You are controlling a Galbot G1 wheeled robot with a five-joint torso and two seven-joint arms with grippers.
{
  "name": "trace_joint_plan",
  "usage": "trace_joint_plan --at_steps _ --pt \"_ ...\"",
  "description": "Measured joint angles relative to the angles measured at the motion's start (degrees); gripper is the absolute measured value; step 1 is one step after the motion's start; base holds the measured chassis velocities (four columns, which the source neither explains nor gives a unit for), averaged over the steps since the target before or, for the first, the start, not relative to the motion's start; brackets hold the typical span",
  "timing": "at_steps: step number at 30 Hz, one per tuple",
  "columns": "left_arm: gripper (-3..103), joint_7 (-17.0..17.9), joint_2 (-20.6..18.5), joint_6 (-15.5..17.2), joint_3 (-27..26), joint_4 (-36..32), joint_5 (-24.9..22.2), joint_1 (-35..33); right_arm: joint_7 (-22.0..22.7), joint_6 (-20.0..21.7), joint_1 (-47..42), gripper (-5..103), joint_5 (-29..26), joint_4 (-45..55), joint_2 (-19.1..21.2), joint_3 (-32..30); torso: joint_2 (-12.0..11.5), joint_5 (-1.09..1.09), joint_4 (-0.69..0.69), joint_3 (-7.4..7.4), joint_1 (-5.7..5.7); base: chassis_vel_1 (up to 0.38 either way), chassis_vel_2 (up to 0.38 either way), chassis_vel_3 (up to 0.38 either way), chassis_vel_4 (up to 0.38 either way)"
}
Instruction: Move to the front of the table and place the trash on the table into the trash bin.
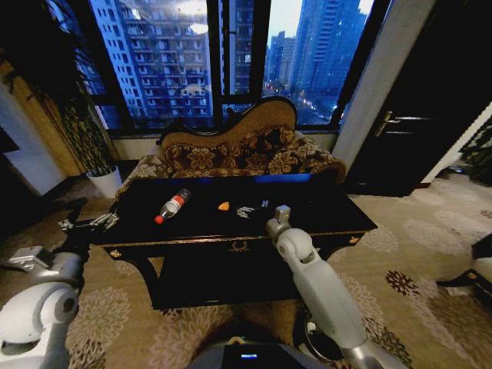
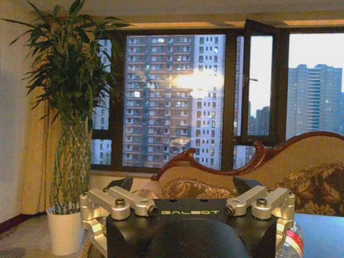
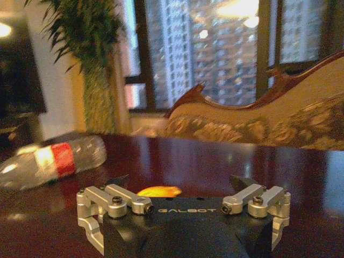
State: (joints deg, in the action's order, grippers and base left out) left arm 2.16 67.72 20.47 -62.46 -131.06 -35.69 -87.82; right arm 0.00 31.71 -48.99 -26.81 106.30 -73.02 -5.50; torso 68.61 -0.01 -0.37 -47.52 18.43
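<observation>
Bottle [image 1: 173, 206] was lying on its side on the glossy black table [image 1: 323, 211], clear plastic with a red cap and red label, toward the robot's left part of the top. An orange scrap [image 1: 224, 206] sat near the middle, well apart from the bottle, and the right gripper's silver fingers [image 1: 246, 211] were just to the right of that.

The right gripper [image 1: 281, 213] was out over the tabletop near its front edge. In the right wrist view its fingers [image 3: 115, 180] stood wide apart with nothing between them, the orange scrap [image 3: 159, 191] right ahead and the bottle [image 3: 51, 161] off to one side.

The left gripper [image 1: 84, 223] hung just off the table's left end, above the level of its top, also spread open and empty. Its wrist view looked past the floral sofa [image 2: 317, 183] to a tall potted plant [image 2: 67, 134] by the window, with the bottle [image 2: 292, 243] poking in at the corner.
</observation>
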Motion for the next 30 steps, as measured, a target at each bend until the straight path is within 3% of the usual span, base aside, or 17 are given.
trace_joint_plan --at_steps 6,13,21,30 --pt "100 0.21 0.20 0.04 -0.74 -1.08 0.23 -0.94 -0.01 1.67 4.34 100 1.88 -4.49 -0.97 3.96 0.00 0.00 0.00 0.00 0.00 0.000 0.000 0.000 0.000" --pt "100 0.49 0.87 0.07 -0.94 -1.72 0.27 -1.68 0.00 3.90 7.40 100 2.51 -8.60 -2.68 3.34 0.00 0.00 0.01 0.00 0.00 0.000 0.000 0.000 0.000" --pt "100 0.49 1.65 -0.27 -0.57 -1.60 0.52 -1.65 0.00 8.36 7.36 100 -1.15 -8.50 -2.13 2.73 0.00 0.01 -0.01 0.00 -0.01 0.000 0.000 0.000 0.000" --pt "100 0.33 1.72 -0.58 -0.67 -1.51 0.56 -1.99 0.01 8.02 7.44 100 -1.14 -9.18 -3.59 3.08 0.00 0.01 0.00 0.00 0.00 0.000 0.000 0.000 0.000"
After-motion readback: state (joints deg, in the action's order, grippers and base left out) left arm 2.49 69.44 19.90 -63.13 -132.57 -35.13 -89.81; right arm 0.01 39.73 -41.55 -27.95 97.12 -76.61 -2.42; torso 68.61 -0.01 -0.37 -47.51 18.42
